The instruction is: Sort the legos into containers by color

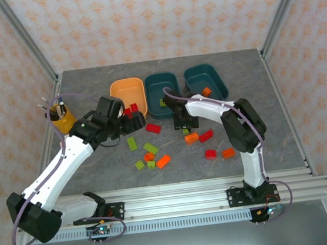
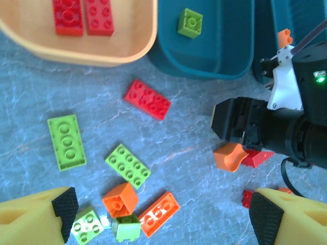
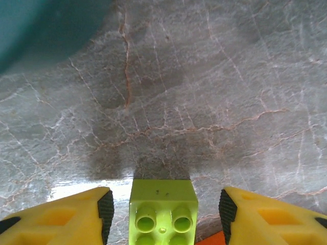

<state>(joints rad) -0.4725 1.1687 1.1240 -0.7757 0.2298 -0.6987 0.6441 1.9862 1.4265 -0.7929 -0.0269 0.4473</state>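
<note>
**Lime brick lined up for the pick**

Your right gripper [image 3: 163,212] straddles a lime brick [image 3: 162,196] on the table [image 3: 214,92], jaws apart, not yet touching it. Close, lift, then carry it to the middle teal tub [image 1: 160,86]. Your left gripper [image 2: 163,217] hangs wide and empty above the loose bricks [image 2: 127,166].

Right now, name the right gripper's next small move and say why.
Probably close the right gripper on the lime green brick: the brick lies on the table between the fingers, with a gap showing at each pad, so nothing is gripped yet.
</note>
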